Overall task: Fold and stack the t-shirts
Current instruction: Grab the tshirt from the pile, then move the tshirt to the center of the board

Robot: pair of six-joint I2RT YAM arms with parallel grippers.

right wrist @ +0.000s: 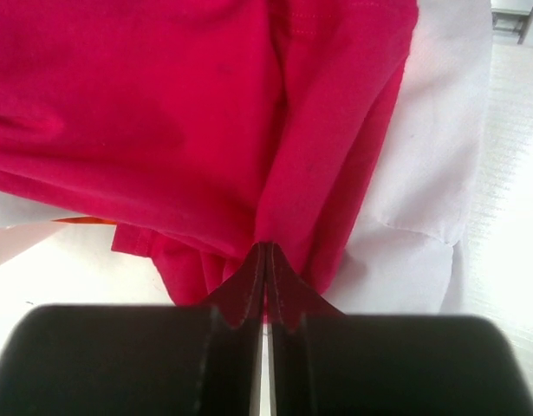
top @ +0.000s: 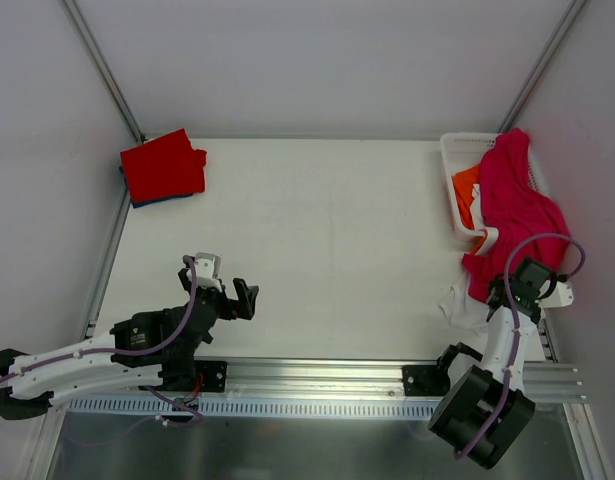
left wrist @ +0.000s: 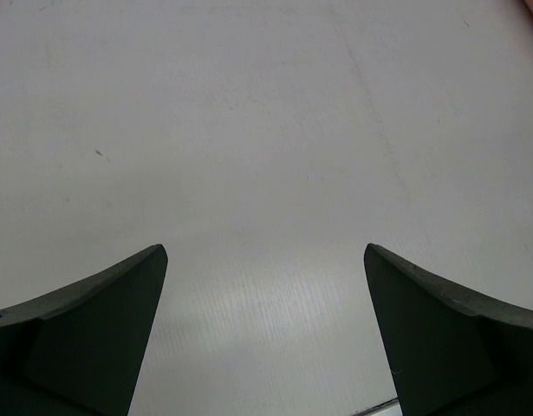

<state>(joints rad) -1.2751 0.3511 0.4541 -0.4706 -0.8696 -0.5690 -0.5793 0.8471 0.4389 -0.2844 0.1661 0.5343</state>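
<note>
One crimson-pink t-shirt (right wrist: 188,113) fold is pinched between the closed right fingers (right wrist: 256,282); left fingers (left wrist: 93,338) are spread; a slow, level pull is advised.

You get bright, even light; the white desk (top: 327,220) nearly washes out and shadows are faint. In your left wrist view the claw fingers (left wrist: 84,338) look dark and soft-edged.

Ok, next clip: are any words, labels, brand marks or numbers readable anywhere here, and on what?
None can be read in any view. The crimson-pink cloth t-shirt draped over the white plastic lattice basket shows no print and no tag. The folded red t-shirt is plain. The white table has no marking.
</note>
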